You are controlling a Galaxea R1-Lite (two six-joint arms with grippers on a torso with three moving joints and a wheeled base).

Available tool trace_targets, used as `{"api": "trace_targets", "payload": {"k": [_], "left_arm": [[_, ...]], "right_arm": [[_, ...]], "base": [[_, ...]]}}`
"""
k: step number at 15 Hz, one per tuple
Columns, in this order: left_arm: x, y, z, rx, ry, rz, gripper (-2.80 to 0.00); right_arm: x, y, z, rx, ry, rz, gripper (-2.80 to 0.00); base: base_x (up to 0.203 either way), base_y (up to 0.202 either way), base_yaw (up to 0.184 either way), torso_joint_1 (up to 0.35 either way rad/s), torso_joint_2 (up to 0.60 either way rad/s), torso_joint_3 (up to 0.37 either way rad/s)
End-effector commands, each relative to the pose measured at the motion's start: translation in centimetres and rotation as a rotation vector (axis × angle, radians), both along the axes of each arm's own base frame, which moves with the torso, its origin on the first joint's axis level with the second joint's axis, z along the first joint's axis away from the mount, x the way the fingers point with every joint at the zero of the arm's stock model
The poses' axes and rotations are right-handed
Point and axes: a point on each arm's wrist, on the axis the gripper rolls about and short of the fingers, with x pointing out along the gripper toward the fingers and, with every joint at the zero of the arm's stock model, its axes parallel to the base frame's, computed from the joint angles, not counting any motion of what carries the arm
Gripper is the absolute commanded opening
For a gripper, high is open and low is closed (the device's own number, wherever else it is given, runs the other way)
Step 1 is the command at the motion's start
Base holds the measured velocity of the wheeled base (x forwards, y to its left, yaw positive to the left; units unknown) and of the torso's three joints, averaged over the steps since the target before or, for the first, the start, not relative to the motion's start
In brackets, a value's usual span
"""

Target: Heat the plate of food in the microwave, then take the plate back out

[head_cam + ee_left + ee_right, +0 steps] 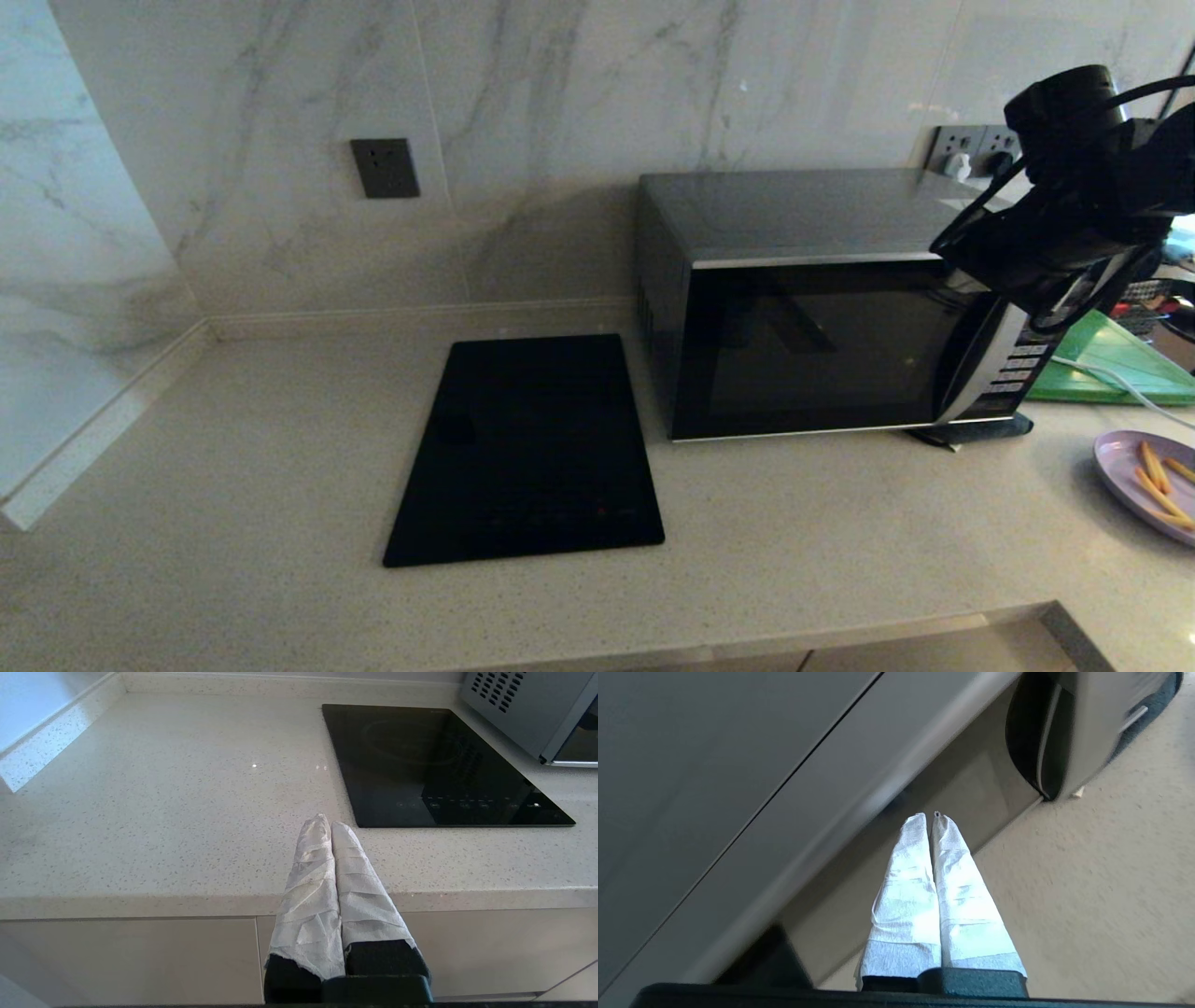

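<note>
Plate of food (1120, 467) (pale lilac, thin orange-tan sticks) sits on countertop (280, 523).

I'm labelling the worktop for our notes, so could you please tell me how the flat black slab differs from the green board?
The black slab lies left of the microwave, all in view; the green board lies to the microwave's right, partly hidden behind the right arm. The slab is glossy black with small touch markings near its front edge; the board is plain green, with a white cable across it. Both lie flat on the counter.
</note>
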Motion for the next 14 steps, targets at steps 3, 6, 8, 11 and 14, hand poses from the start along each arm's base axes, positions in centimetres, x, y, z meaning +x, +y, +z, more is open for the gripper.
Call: {"api": "trace_targets", "payload": {"k": [3,6,8,11,14], "left_arm": [[0.0,0.0,0.0,-0.001,0.002,0.001,-2.80],[0.0,0.0,0.0,-0.001,0.002,0.001,-2.80],[0.0,0.0,0.0,-0.001,0.002,0.001,-2.80],[0.0,0.0,0.0,-0.001,0.002,0.001,-2.80],[0.0,0.0,0.0,-0.001,0.002,0.001,-2.80]], "right_arm": [[-6.3,-0.5,4.4,-0.036,-0.072,0.026,-2.80],[-12.6,-1.3,5.4,-0.118,-0.069,0.065,-2.80],[-17.0,-2.1,5.1,-0.170,-0.058,0.070,-2.80],[-23.0,-3.4,4.2,-0.233,-0.059,0.030,-2.80],[-28.0,-3.6,2.6,-0.265,-0.077,0.006,-2.80]], "base": [[0.000,0.000,0.000,0.000,0.00,0.000],[0.000,0.000,0.000,0.000,0.00,0.000],[0.000,0.000,0.000,0.000,0.00,0.000],[0.000,0.000,0.000,0.000,0.00,0.000],[0.000,0.000,0.000,0.000,0.00,0.000]]}}
